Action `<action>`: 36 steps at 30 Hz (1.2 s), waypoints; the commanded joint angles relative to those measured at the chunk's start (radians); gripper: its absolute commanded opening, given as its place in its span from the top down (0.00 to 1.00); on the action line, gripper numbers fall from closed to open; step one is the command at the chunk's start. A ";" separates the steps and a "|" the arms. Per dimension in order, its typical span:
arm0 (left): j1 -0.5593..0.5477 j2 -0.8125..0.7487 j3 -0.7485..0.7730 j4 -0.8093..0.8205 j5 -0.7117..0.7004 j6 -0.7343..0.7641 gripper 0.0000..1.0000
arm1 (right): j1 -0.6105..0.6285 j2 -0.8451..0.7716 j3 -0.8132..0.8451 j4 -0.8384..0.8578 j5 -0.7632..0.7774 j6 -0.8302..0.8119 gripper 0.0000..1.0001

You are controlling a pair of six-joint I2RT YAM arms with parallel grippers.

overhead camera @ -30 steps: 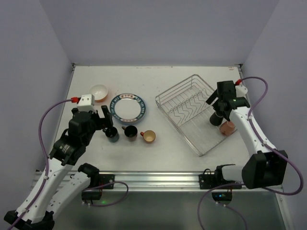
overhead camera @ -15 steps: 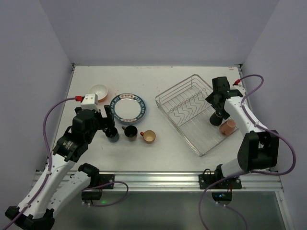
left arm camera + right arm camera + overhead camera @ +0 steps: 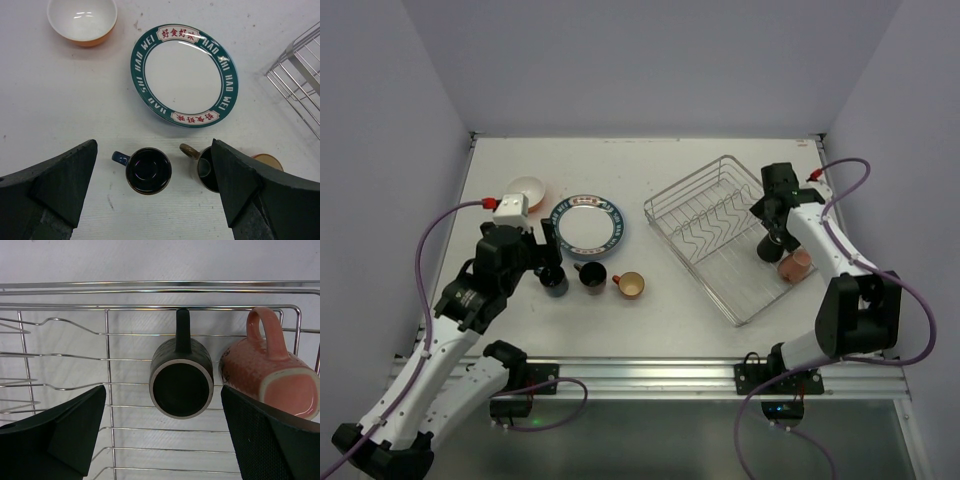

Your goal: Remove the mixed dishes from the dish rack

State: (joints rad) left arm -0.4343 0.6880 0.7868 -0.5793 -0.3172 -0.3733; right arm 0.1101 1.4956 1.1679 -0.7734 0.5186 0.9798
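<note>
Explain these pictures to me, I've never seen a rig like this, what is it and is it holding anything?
These are two robot arms bolted to a table. The wide picture is from a camera above; the close-ups are from wrist cameras, and the dark wedges are each gripper's own fingers. The left gripper hangs open over a dark blue mug, near a brown mug, an orange mug, a white plate with a dark lettered rim and an orange bowl with white inside. The right gripper hangs open over a black mug and a pink speckled mug in the silver wire dish rack. Neither holds anything.
</note>
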 commanded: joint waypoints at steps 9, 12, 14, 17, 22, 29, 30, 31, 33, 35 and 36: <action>-0.009 0.010 -0.012 0.055 0.007 0.020 0.00 | -0.006 -0.107 -0.082 0.084 0.064 -0.022 0.01; -0.011 0.010 -0.014 0.055 0.006 0.020 0.00 | -0.007 -0.051 -0.068 0.097 0.040 -0.041 0.01; -0.014 0.010 -0.014 0.053 0.003 0.020 0.00 | -0.007 -0.005 -0.050 0.098 0.026 -0.049 0.02; -0.017 0.010 -0.012 0.052 -0.005 0.020 0.00 | -0.007 0.012 -0.066 0.118 0.012 -0.050 0.06; -0.017 0.010 -0.012 0.049 -0.006 0.019 0.00 | -0.007 0.034 -0.100 0.172 -0.003 -0.061 0.19; -0.018 0.011 -0.012 0.050 -0.011 0.019 0.00 | -0.007 0.060 -0.106 0.172 0.029 -0.061 0.20; -0.018 0.013 -0.012 0.050 -0.010 0.019 0.00 | -0.007 0.067 -0.105 0.172 0.029 -0.064 0.21; -0.018 0.013 -0.012 0.049 -0.011 0.019 0.00 | -0.007 0.071 -0.102 0.171 0.023 -0.063 0.21; -0.018 0.016 -0.011 0.049 -0.011 0.019 0.00 | -0.006 0.071 -0.105 0.172 0.020 -0.066 0.30; -0.018 0.015 -0.011 0.048 -0.013 0.019 0.00 | -0.007 0.058 -0.117 0.178 0.012 -0.069 0.35; -0.018 0.010 -0.011 0.049 -0.013 0.019 0.00 | -0.007 0.054 -0.120 0.184 0.011 -0.076 0.42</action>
State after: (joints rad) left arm -0.4465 0.7036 0.7868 -0.5697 -0.3164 -0.3733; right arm 0.1055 1.5620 1.0637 -0.6285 0.5056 0.9043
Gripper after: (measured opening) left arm 0.997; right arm 0.623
